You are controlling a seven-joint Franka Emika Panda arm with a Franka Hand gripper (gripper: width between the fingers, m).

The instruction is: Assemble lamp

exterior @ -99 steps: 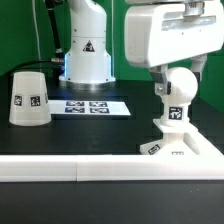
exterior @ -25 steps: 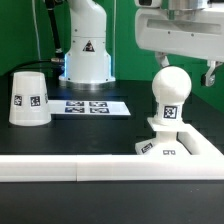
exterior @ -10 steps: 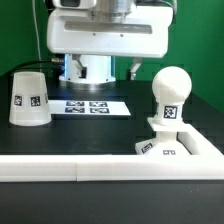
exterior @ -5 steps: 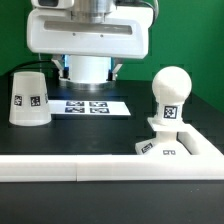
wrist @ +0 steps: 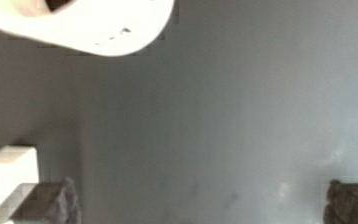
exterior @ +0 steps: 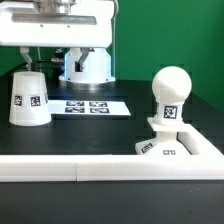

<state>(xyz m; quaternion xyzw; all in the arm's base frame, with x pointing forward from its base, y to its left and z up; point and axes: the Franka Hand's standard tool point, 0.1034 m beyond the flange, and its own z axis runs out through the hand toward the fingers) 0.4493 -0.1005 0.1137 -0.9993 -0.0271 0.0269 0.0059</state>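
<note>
I see an all-white shade [exterior: 29,97], bulb [exterior: 171,92] and base block [exterior: 176,146], each carrying a black-and-white square marker, all sitting on a black surface [exterior: 100,135] against a green backdrop [exterior: 160,35]. The marker board [exterior: 90,105] is white with two rows of black square tags, and the white robot column [exterior: 88,62] behind it glows faintly blue along its foot. In my wrist view the surface reads as dull grey, the shade [wrist: 105,25] as a white curve, and the dark tool [wrist: 208,200] fingertips [wrist: 39,200] are blurred.
</note>
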